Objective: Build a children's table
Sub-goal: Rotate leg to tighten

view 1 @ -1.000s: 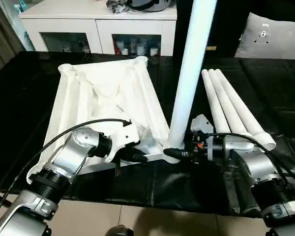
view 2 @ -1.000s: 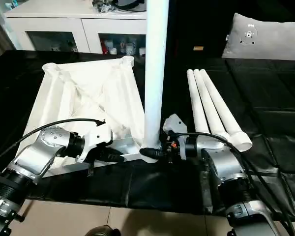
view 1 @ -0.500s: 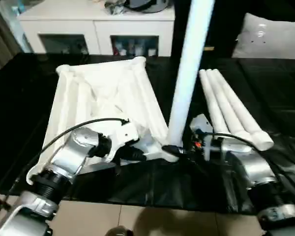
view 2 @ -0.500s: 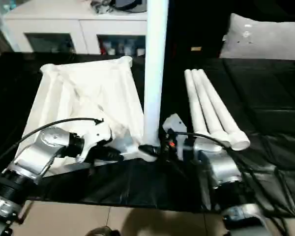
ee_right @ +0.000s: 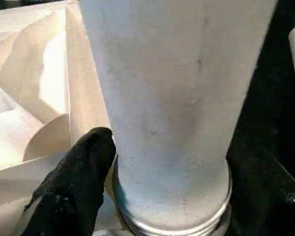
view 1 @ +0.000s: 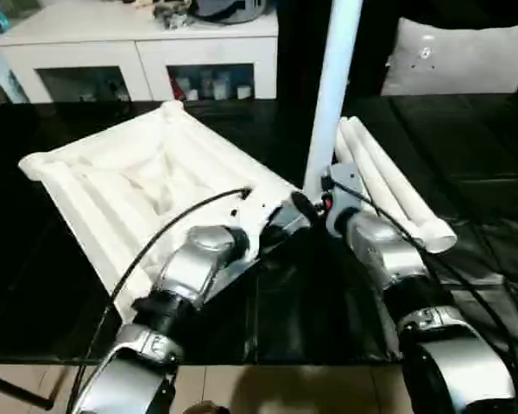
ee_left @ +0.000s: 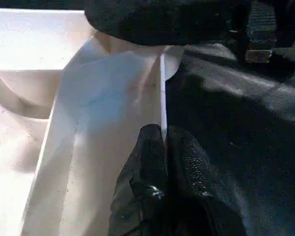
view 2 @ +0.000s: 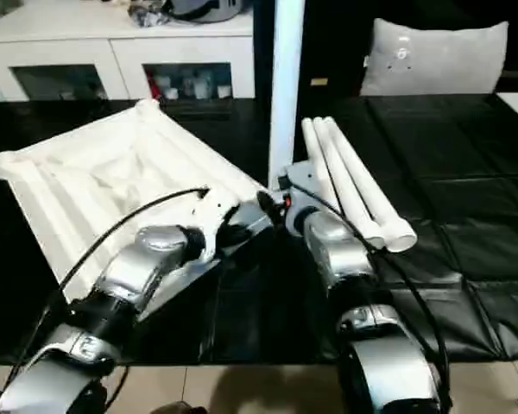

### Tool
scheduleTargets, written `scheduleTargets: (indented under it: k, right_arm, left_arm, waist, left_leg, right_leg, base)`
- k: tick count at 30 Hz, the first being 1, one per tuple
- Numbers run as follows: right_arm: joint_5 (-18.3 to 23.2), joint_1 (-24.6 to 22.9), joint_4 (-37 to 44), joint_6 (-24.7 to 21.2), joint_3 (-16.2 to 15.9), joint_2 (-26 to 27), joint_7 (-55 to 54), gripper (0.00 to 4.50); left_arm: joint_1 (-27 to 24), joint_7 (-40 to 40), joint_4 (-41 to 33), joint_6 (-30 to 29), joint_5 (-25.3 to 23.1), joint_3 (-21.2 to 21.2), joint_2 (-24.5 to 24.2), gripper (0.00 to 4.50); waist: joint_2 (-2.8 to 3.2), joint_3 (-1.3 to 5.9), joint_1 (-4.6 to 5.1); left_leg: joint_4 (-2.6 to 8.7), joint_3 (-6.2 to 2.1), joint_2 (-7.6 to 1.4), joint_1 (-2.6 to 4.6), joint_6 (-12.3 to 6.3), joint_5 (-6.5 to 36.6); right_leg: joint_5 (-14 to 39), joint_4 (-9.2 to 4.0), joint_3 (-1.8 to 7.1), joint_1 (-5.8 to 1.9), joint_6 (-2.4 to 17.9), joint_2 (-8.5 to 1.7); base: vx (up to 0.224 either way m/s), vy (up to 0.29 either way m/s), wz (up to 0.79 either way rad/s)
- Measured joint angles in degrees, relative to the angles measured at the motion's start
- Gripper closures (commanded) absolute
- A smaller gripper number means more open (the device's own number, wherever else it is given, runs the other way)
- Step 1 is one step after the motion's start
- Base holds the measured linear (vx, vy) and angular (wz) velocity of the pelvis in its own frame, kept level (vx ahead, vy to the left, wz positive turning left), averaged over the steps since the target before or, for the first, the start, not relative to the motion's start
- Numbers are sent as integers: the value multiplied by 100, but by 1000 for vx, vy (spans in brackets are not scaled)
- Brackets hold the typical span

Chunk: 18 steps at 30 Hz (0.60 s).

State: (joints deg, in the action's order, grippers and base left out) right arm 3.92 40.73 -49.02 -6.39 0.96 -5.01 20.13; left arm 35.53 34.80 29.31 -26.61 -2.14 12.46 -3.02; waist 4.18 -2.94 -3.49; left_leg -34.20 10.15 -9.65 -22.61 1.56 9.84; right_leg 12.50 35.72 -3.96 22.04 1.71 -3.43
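leg upright in tabletop corner socket, long axis vertical

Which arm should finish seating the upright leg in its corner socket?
Right, probably. The right gripper has its fingers around the base of the upright leg, while the left gripper is shut on the tabletop edge, bracing it.

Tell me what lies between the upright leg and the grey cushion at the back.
Between the upright leg and the grey cushion, just dark background above the black cover in the right eye view.
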Motion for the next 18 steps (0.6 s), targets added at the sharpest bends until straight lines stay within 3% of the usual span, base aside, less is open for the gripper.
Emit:
scheduleTargets:
  k: [6,11,12,15,16,18]
  right_arm:
    - [-18,-314,302,238,-46,-110,102,23]
    - [156,-865,1258,-1,36,-390,495,10]
    - [203,-929,1425,-39,41,-405,546,3]
    - [253,-1021,1888,-98,90,-553,553,3]
    - [267,-1055,2064,-115,109,-594,525,0]
    - [281,-1121,2402,-221,164,-631,442,0]
  left_arm:
    - [148,-16,284,265,-51,118,2,450]
    - [541,-223,849,445,-154,127,7,450]
    - [595,-278,928,457,-155,104,9,423]
    - [652,-258,1032,525,-119,60,14,423]
    - [675,-261,1072,564,-111,60,18,394]
    - [718,-313,1173,688,-109,44,19,390]
  waist:
    - [19,-7,-58]
    - [53,-28,-140]
    - [58,-30,-128]
    - [63,-33,-133]
    - [63,-33,-142]
    - [63,-32,-146]
  left_leg:
    - [-1,0,-2,-5,-2,0]
    - [-4,0,-2,-5,-1,-1]
    - [-4,1,-1,-5,-2,-1]
    - [-1,1,-2,-16,-2,-2]
    - [-1,0,-2,-26,-3,-2]
    - [-2,0,-2,-45,-31,-17]
  right_leg:
    - [-1,-5,-4,-1,0,0]
    - [-18,-9,0,0,-16,-1]
    - [-19,-9,2,2,-17,0]
    - [-18,-17,0,8,-19,1]
    - [-18,-20,-1,15,-19,1]
    - [-20,-27,-1,28,-21,2]
  base:
    - [0,0,0]
    - [0,0,0]
    - [0,0,0]
    - [0,0,0]
    - [0,0,0]
    - [0,0,0]
